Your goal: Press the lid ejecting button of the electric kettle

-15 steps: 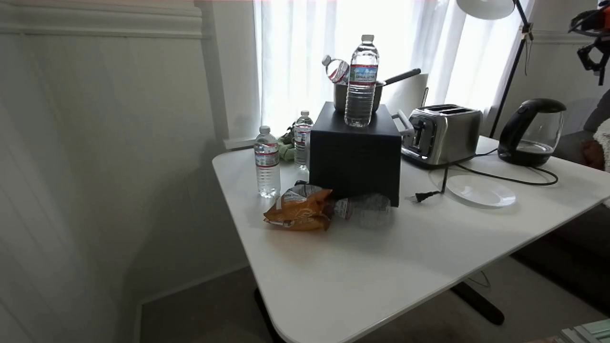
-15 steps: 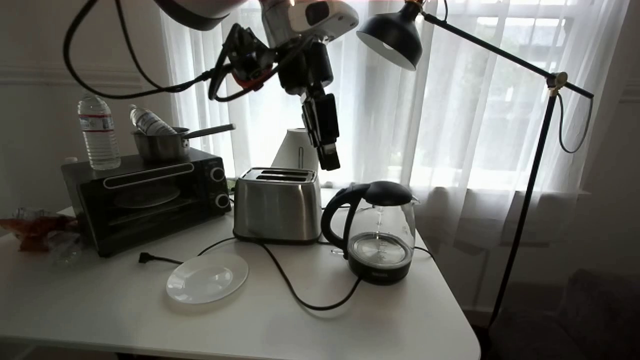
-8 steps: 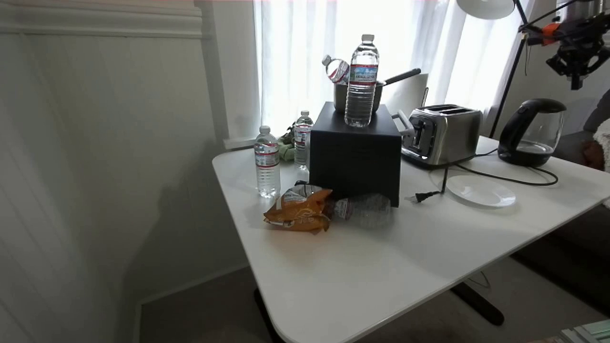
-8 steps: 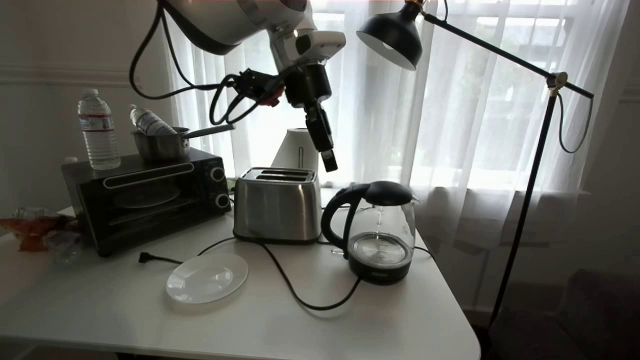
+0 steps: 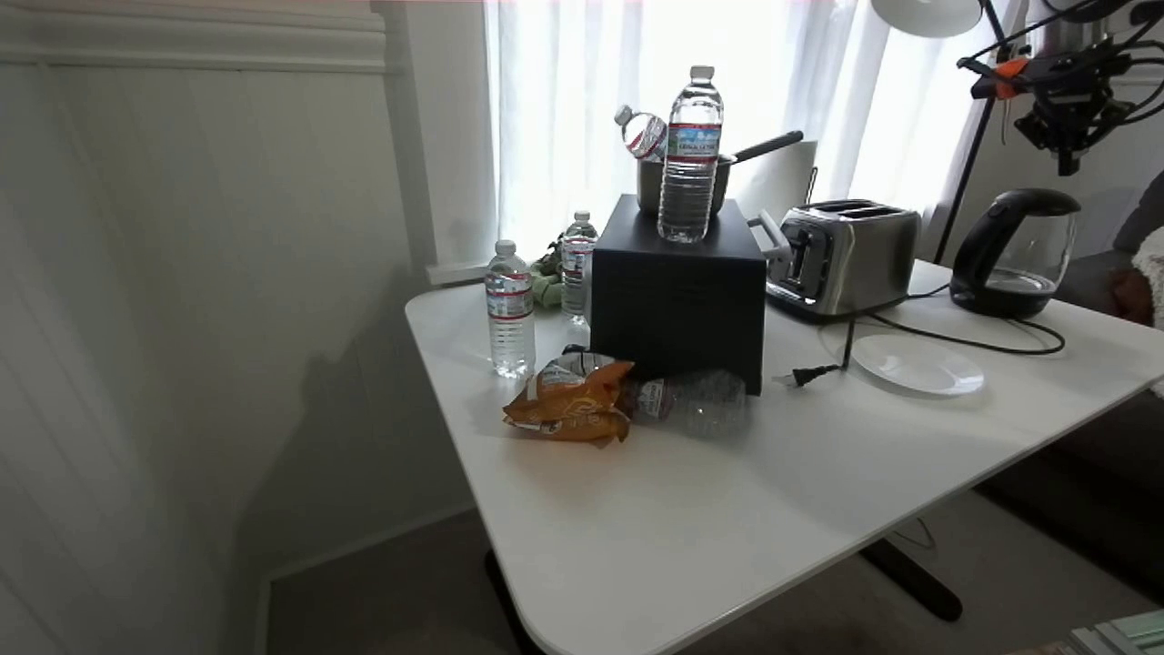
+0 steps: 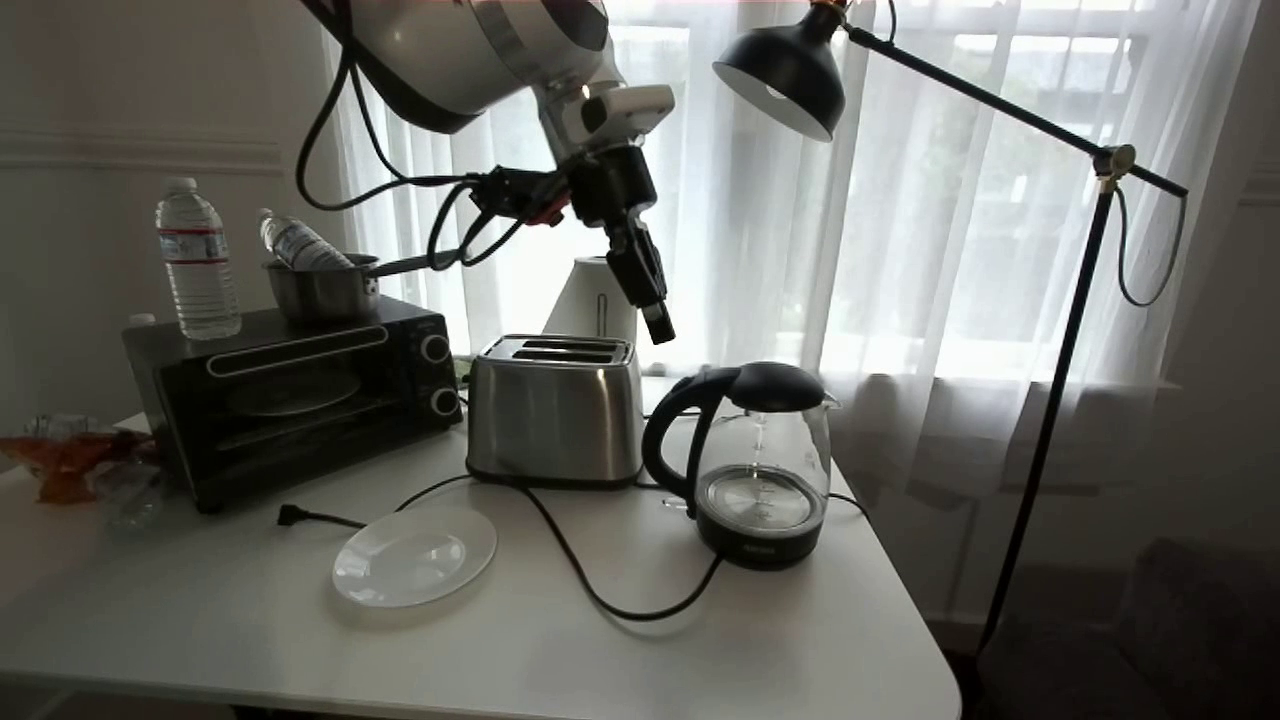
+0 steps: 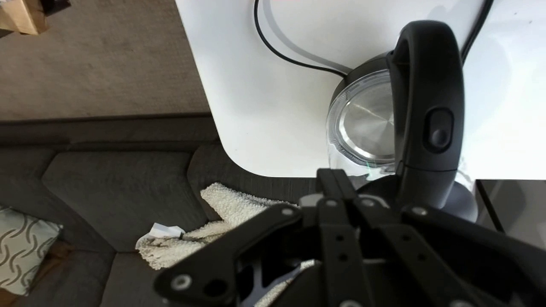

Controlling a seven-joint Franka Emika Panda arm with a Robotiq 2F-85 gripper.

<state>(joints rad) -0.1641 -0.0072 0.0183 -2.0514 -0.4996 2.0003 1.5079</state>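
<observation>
The electric kettle is found upright on the white table, near its edge, with the toaster standing near it but apart. By the fingers of the gripper nothing is held: in the wrist view they are seen pressed together, with no gap between them, so that one blunt tip is formed.

On the relation between this tip and the button the coming move is judged to depend. In the wrist view the button is seen in an oval recess on top of the curved handle, close to the place where the handle is joined to the lid. From the fingertips it is placed to the right in the wrist view, and somewhat higher up. The long axis of the handle is directed roughly up and down there, and the recess is stretched along the same line. In both exterior views a gap is seen between the fingertips and the kettle below. The lid is seen in place, so the press is judged as not done. By a shift toward the handle, followed by a descent, the button can probably be reached; with a descent alone it may be missed.
</observation>
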